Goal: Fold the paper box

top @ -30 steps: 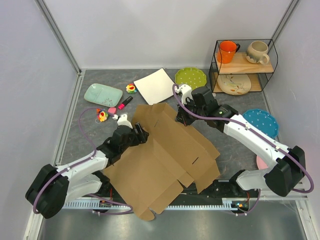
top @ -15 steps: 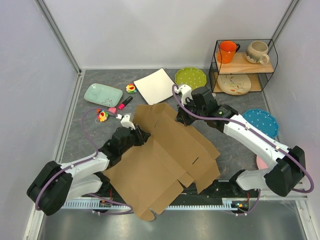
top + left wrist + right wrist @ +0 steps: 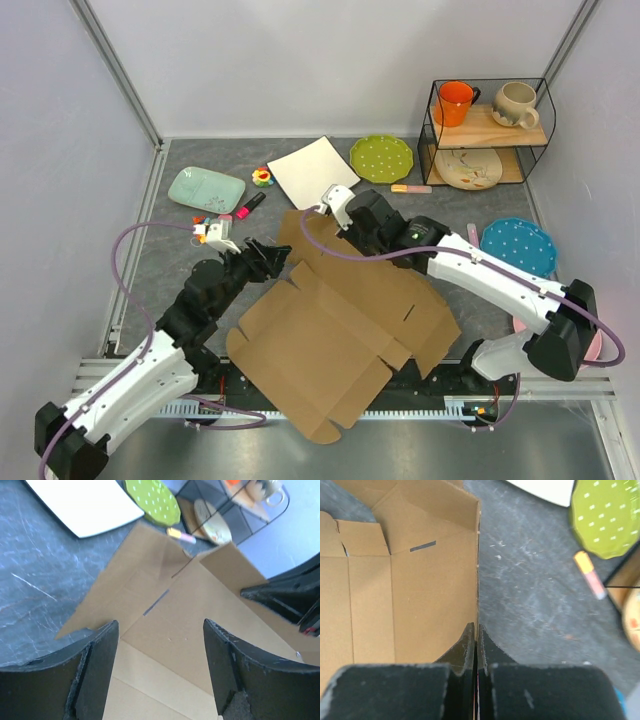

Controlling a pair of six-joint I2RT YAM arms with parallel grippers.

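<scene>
Mostly unfolded, the paper box (image 3: 330,340) was held up at a slant over the grey table (image 3: 215,152) between the two arms. Its near corner reached out over the front rail, and its far end stopped just short of the white square plate (image 3: 312,170). At that far end one flap stood upright. The right gripper (image 3: 476,630) had its fingers pressed together on that flap's edge, pinching the cardboard. The left gripper (image 3: 160,625) hung over the box's far left corner with its fingers spread wide, gripping nothing; whether it touched the cardboard could not be told. A green dotted plate (image 3: 381,155) sat just beside the white one.
</scene>
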